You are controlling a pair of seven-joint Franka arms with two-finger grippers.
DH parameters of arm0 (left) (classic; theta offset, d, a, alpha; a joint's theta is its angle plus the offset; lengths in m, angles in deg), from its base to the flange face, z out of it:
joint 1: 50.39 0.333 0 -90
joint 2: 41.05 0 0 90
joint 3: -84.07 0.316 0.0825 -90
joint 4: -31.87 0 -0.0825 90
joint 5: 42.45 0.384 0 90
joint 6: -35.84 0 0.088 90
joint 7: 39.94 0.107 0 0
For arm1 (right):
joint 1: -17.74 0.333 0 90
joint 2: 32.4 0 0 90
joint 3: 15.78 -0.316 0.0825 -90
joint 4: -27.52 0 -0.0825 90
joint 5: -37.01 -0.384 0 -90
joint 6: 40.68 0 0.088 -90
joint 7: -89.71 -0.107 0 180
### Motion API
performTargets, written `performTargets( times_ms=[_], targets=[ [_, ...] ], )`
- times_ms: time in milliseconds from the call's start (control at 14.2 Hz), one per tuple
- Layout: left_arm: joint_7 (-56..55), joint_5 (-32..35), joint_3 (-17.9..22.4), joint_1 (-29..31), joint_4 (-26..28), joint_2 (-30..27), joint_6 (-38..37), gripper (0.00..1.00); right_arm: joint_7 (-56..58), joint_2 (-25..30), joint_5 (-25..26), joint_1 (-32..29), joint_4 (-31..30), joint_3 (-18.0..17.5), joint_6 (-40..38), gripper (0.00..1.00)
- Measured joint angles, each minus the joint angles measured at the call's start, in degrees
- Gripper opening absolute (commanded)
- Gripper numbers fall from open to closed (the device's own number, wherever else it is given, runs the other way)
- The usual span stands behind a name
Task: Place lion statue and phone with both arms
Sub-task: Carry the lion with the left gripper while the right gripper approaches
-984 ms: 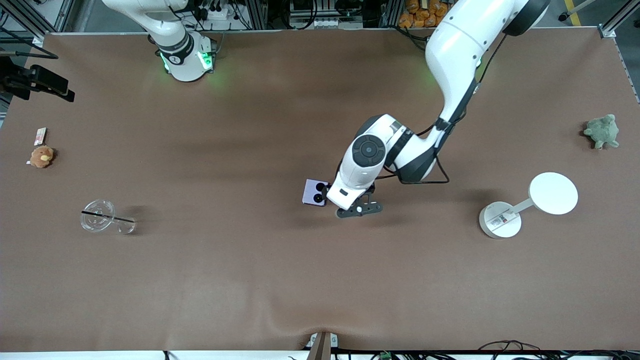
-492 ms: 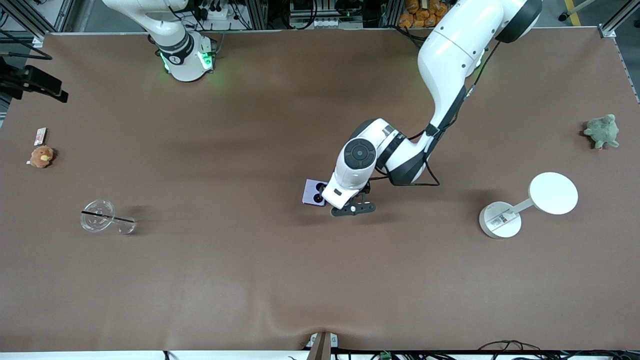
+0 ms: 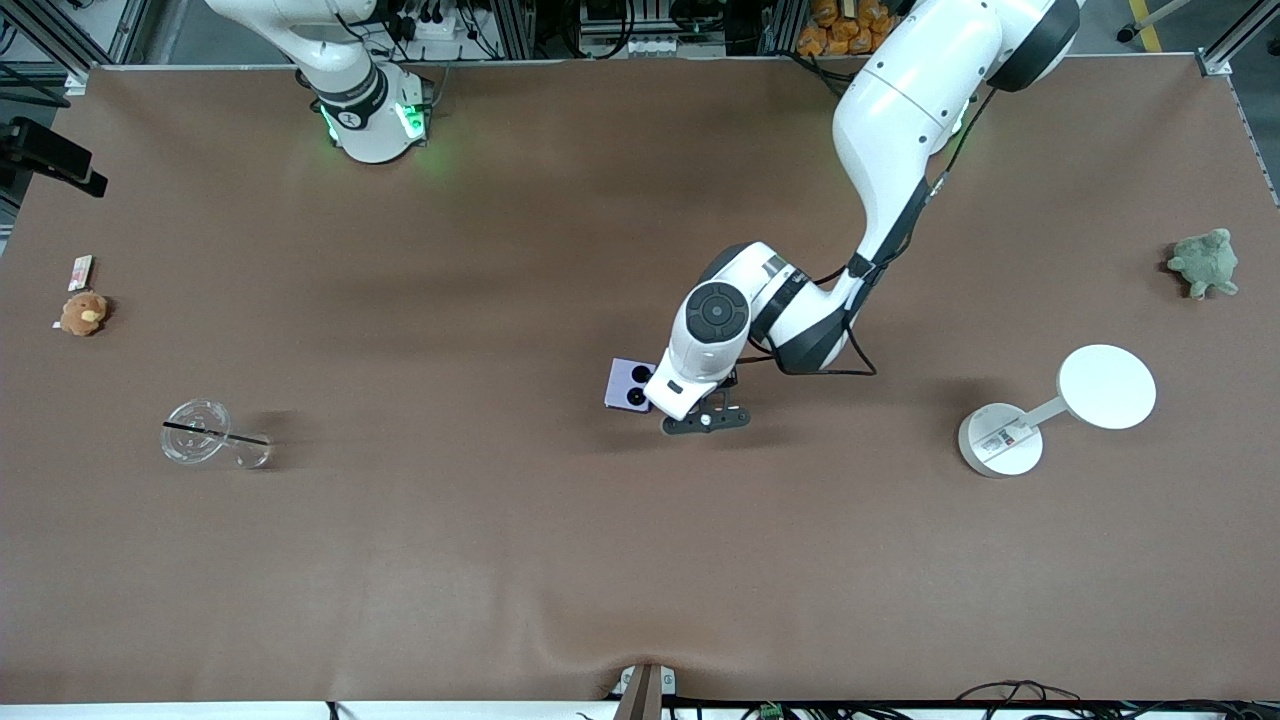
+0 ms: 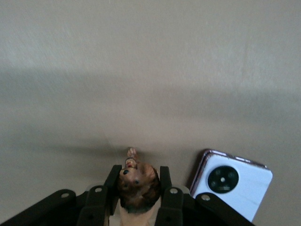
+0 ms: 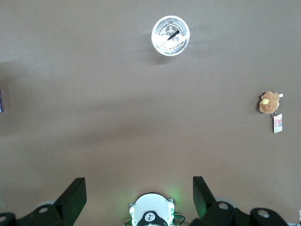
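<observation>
My left gripper (image 3: 705, 418) is shut on the lion statue (image 4: 137, 184), a small orange-brown figurine held head-first between the fingers (image 4: 113, 181). It hangs low over the middle of the table, right beside the phone (image 3: 628, 383). The phone is lilac with black camera circles and lies flat; it also shows in the left wrist view (image 4: 233, 183). In the front view the hand hides the lion. My right gripper (image 5: 139, 188) is open and empty, held high over the right arm's base (image 5: 150, 214), where the arm waits.
A clear cup with a black straw (image 3: 200, 432) stands toward the right arm's end, with a brown plush toy (image 3: 83, 313) and a white-red card (image 3: 80, 271) near that edge. A white stand with a round disc (image 3: 1050, 405) and a green plush turtle (image 3: 1205, 262) sit toward the left arm's end.
My left gripper has come down and just closed on the lion. The phone has not moved.
</observation>
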Motion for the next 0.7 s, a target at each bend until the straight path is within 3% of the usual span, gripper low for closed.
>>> performTargets(
  times_ms=[281, 492, 703],
  targets=[
    [2.44, 2.02, 0.29, 3.38, -1.71, -2.0, -0.67, 0.0, 0.0, -0.14, 0.0, 0.0, -0.01, 0.0, 0.0, 1.0],
    [5.19, 2.02, 0.28, 7.99, -1.99, -6.41, -5.32, 0.0, 0.0, -1.26, -0.05, -0.01, -0.59, -0.02, 0.53, 1.0],
    [13.04, 2.02, 0.33, 14.21, -1.83, -9.75, -11.74, 0.0, 0.17, -8.28, -1.5, 0.76, -1.29, -0.86, 4.98, 1.0]
  ],
)
